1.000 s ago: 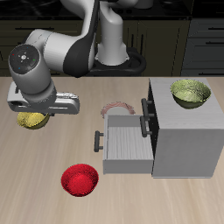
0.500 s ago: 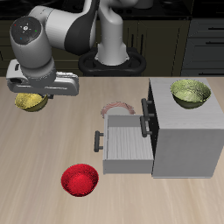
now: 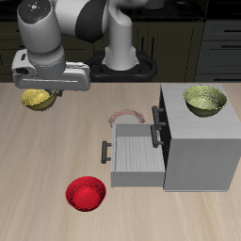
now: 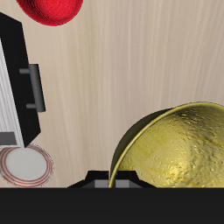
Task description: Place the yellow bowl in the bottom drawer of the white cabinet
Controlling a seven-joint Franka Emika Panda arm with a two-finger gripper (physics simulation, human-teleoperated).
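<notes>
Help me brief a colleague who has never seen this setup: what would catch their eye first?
First, the gripper holding the yellow bowl up above the table, well away from the cabinet. Next, the white cabinet, with its bottom drawer pulled open and a paler yellow-green bowl sitting on its flat top. The red bowl stands out too, alone near the table's front edge.

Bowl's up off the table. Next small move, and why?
Probably carry it sideways toward the cabinet. The gripper holds the yellow bowl lifted above the table, far from the white cabinet. The bottom drawer already stands pulled out and looks empty, so no opening seems needed; only the distance remains.
</notes>
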